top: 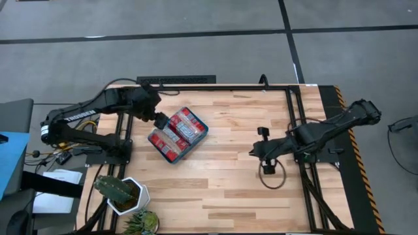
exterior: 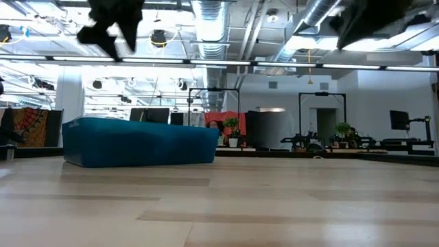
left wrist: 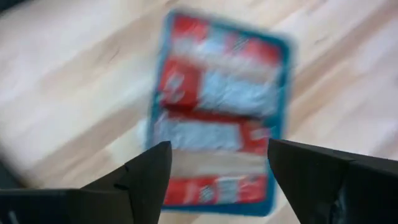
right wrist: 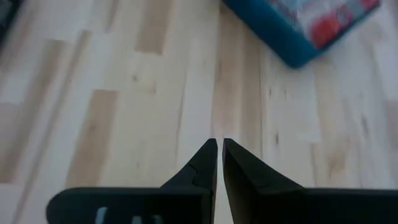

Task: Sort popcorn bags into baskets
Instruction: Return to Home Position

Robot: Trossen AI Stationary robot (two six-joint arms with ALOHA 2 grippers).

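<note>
The teal-blue tray (top: 177,136) sits on the table left of centre, filled with several red popcorn bags (top: 183,127) lying flat inside it. In the low view the tray (exterior: 140,141) shows as a blue block; the bags are hidden there. My left gripper (top: 159,120) hangs above the tray's left edge, open and holding nothing; its wrist view looks down on the tray (left wrist: 281,118) and the bags (left wrist: 217,99) between the spread fingers (left wrist: 146,171). My right gripper (top: 260,151) is shut and is moving over bare table right of centre, away from the tray (right wrist: 292,37).
A white hexagonal pot with a cactus (top: 121,192) stands at the table's near left corner, beside another small plant (top: 142,222). A dark cable loop (top: 272,175) lies below the right gripper. Bare wood lies between the tray and the right arm.
</note>
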